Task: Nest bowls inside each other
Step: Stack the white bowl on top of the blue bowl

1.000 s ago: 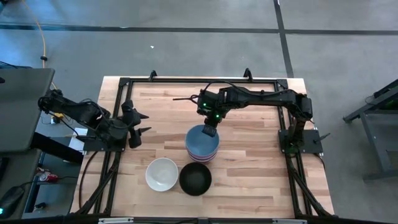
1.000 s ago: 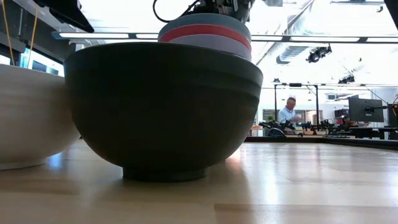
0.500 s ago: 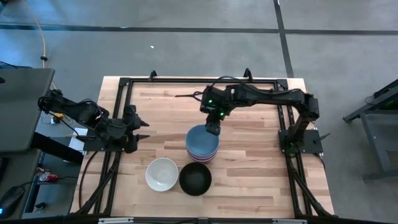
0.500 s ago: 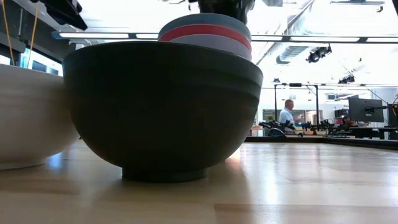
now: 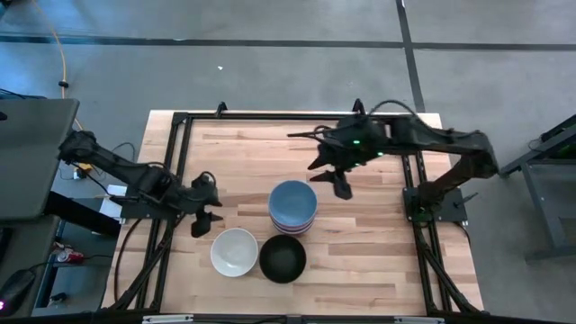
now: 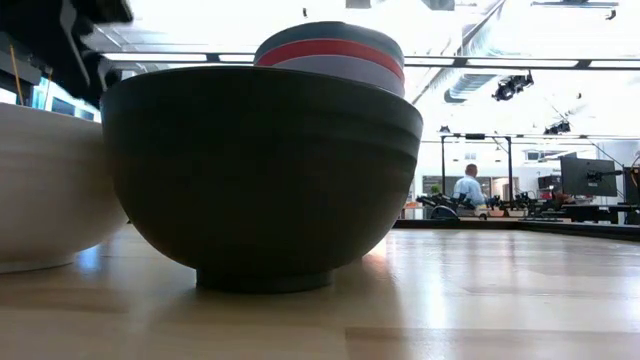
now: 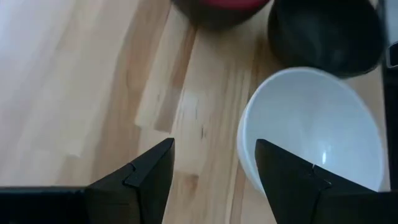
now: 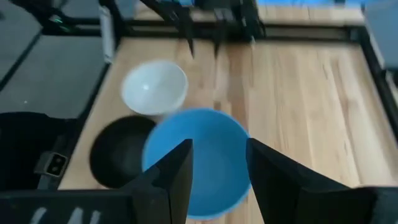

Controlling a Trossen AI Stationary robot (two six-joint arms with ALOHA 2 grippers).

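A stack of nested bowls (image 5: 292, 208) stands mid-table with a blue bowl (image 8: 199, 163) on top; red and lavender rims (image 6: 330, 55) show under it. A white bowl (image 5: 234, 252) and a black bowl (image 5: 283, 258) stand upright side by side near the front edge, each on its foot. My right gripper (image 5: 329, 177) hovers open beyond the stack's far right, above table level. My left gripper (image 5: 207, 203) is open, left of the stack and just beyond the white bowl (image 7: 311, 137), which no finger touches.
A black frame (image 5: 180, 121) runs round the wooden tabletop. Bare wood lies to the right of the stack and along the far edge. A person (image 6: 466, 187) sits far behind the table in the room.
My right gripper has opened, left the far rim of the blue bowl on the stack, and drawn up and back toward the table's far right. The blue bowl stays nested on the stack. My left gripper has moved toward the near edge and the white bowl.
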